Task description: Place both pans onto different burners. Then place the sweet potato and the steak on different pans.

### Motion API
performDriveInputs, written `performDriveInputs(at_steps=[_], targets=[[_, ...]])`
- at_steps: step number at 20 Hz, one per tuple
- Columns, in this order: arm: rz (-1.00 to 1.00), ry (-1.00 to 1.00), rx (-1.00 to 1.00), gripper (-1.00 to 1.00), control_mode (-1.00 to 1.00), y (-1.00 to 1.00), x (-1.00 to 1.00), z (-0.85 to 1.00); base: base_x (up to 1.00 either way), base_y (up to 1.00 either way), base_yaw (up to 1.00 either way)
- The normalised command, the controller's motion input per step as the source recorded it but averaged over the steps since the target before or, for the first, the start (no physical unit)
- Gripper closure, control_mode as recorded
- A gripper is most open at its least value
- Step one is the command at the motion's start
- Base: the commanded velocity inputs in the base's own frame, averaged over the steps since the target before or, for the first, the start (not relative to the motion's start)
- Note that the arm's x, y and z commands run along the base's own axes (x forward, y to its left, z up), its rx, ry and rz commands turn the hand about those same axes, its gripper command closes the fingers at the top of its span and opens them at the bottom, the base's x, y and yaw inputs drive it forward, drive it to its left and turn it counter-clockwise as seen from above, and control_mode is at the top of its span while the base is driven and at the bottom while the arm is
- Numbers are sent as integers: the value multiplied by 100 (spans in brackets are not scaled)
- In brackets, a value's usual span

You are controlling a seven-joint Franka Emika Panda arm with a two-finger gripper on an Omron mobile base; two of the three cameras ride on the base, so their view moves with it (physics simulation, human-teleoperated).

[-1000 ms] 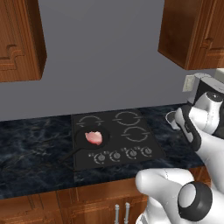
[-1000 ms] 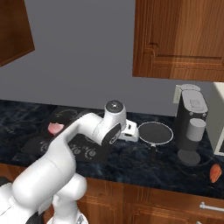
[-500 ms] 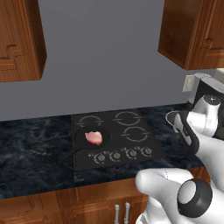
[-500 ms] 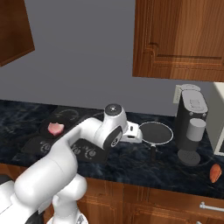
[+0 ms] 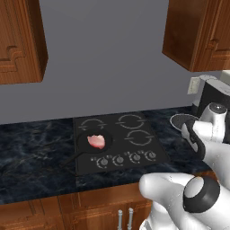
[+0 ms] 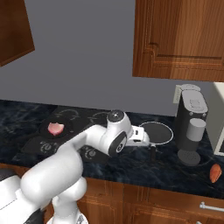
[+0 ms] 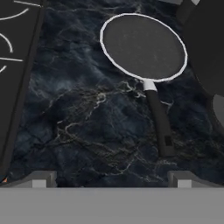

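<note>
The matte black pan (image 5: 85,144) sits on the front-left burner of the cooktop (image 5: 148,146), and the pink steak (image 5: 96,141) lies in it. The steak (image 6: 55,128) also shows at the left of the right base view. The silvery-rimmed pan (image 7: 143,46) rests on the dark counter right of the cooktop, its handle (image 7: 159,124) pointing toward me. My gripper (image 7: 111,181) hangs open above the counter just short of that handle, holding nothing. From the right base view, the gripper (image 6: 148,139) is beside this pan (image 6: 158,132). The sweet potato (image 6: 214,173) lies on the counter at far right.
A coffee machine (image 6: 193,124) stands just right of the silvery-rimmed pan. Three burner rings (image 5: 130,120) are bare, with knobs (image 5: 128,158) along the cooktop's front. Wooden cabinets (image 6: 179,39) hang overhead. Dark marble counter (image 7: 100,122) spreads between cooktop and pan.
My arm has swung a little to the right, bringing the open gripper closer to the silvery-rimmed pan. The pans, steak and sweet potato have not moved.
</note>
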Motion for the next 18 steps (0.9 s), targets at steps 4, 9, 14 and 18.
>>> performDriveInputs(at_steps=[4, 9, 14, 18], targets=[[0, 0, -8, -100, -100, -40, 0, -10, 0, 0, 0], [0, 0, -1, -100, -100, -35, 4, -1, 0, 0, 0], [0, 0, 0, -100, -100, -32, 19, -5, 0, 0, 0], [0, 0, 0, -100, -100, -21, 25, -10, 0, 0, 0]])
